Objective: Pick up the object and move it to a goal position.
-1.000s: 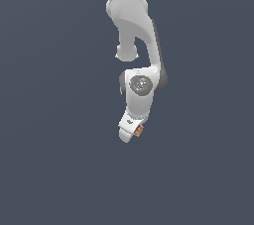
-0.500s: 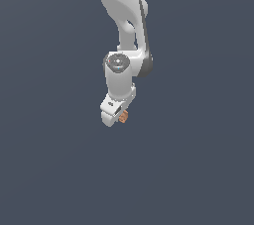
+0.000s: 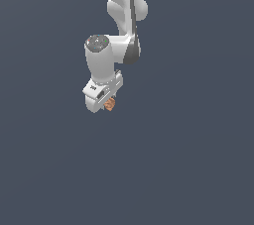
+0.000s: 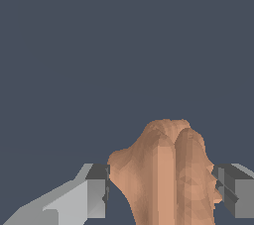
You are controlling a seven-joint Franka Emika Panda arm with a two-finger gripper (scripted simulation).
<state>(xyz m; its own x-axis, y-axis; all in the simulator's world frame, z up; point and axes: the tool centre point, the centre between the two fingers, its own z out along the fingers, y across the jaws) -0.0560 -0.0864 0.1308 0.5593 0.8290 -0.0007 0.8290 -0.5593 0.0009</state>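
The object is a tiny orange-brown mottled block that peeks out at the tip of my white gripper in the exterior view. In the wrist view the object fills the gap between my two grey fingertips, with one finger touching one side and the other finger against the opposite side. My gripper is shut on the object and holds it up off any surface. Most of the object is hidden behind the hand in the exterior view.
The white arm hangs down from the top of the exterior view. Around it there is only a plain dark grey-blue background.
The arm has swung toward the exterior view's left and risen, carrying the object with it. The hold on the object has not changed.
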